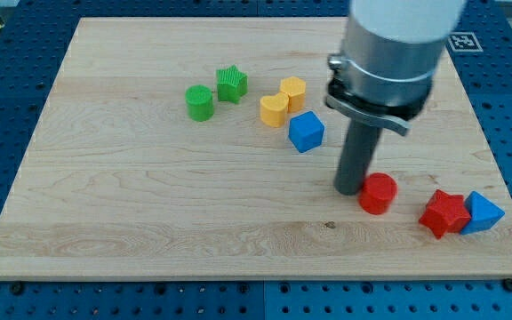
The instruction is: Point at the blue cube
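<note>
The blue cube (pixel 307 131) sits on the wooden board (pixel 149 196) right of centre, just below two yellow blocks. My tip (pixel 352 189) is the lower end of the dark rod. It rests below and to the right of the blue cube, a short gap away. It stands right beside the left side of a red cylinder (pixel 378 193).
A yellow heart-like block (pixel 274 110) and a yellow hexagonal block sit above the blue cube. A green cylinder (pixel 200 102) and a green star (pixel 231 84) lie to the left. A red star (pixel 444 212) and a blue triangular block (pixel 482 212) lie at the lower right.
</note>
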